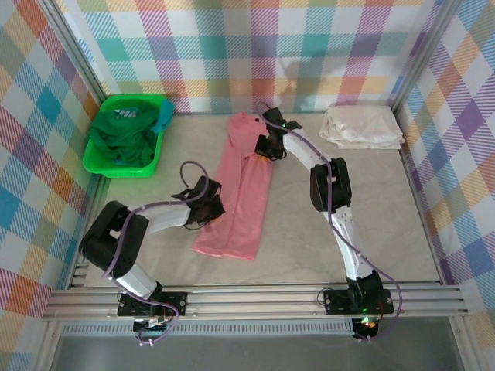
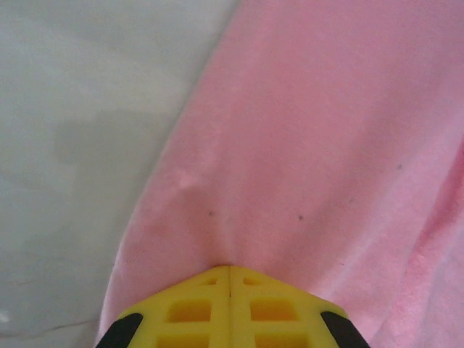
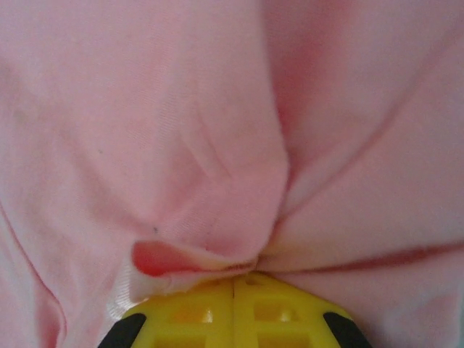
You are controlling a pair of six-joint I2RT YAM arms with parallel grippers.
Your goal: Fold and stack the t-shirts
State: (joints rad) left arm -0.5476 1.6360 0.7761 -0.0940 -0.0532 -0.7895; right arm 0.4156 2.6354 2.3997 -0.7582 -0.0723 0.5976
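Top external: where's the salmon-pink t-shirt [image 1: 236, 193]?
Mid-table, folded into a long strip. The left gripper [image 1: 210, 207] is at its left edge, the right gripper [image 1: 267, 151] near its far end.
Left wrist?
Yellow fingers [image 2: 188, 312] pressed together, pinching the pink cloth.
Right wrist?
Clamped tight on a bunched pink fold.
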